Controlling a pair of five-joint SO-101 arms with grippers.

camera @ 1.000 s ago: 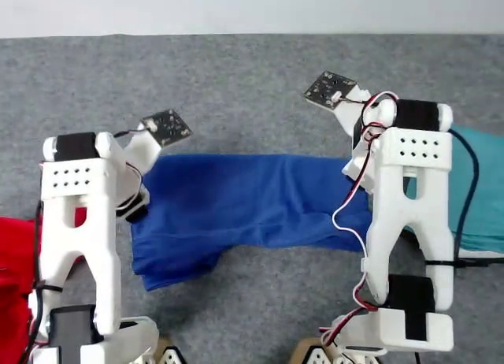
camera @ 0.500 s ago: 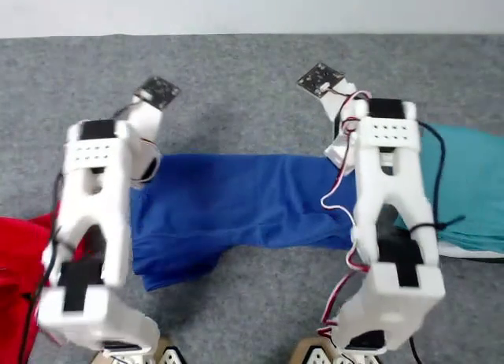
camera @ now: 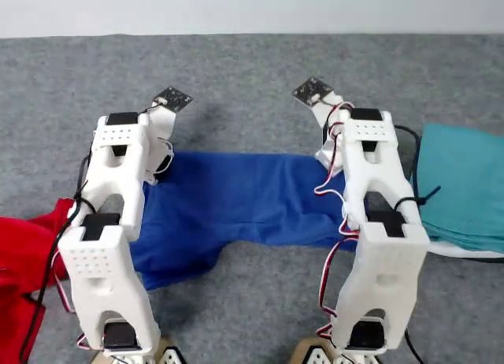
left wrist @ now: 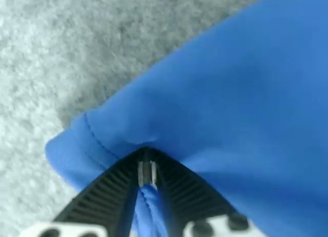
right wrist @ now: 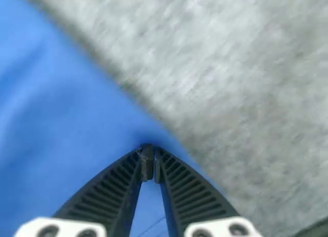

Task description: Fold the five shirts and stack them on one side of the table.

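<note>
High view: a grey table point(camera: 252, 72) carries a blue shirt point(camera: 236, 198), spread crosswise in the middle with one corner trailing toward the near edge. The left arm point(camera: 110, 246) reaches over the shirt's left end and the right arm point(camera: 378, 222) over its right end. A teal shirt point(camera: 461, 191) lies just beside the right arm, at the table's right side. A red shirt point(camera: 24, 254) lies bunched at the left edge, near the left arm's base.

Left wrist view: the left gripper point(left wrist: 147, 175) is pinched onto a fold of the blue shirt at its hemmed edge, cloth running down between the jaws.

Right wrist view: the right gripper point(right wrist: 148, 168) is clamped on the blue shirt's border, right where cloth meets table.
</note>
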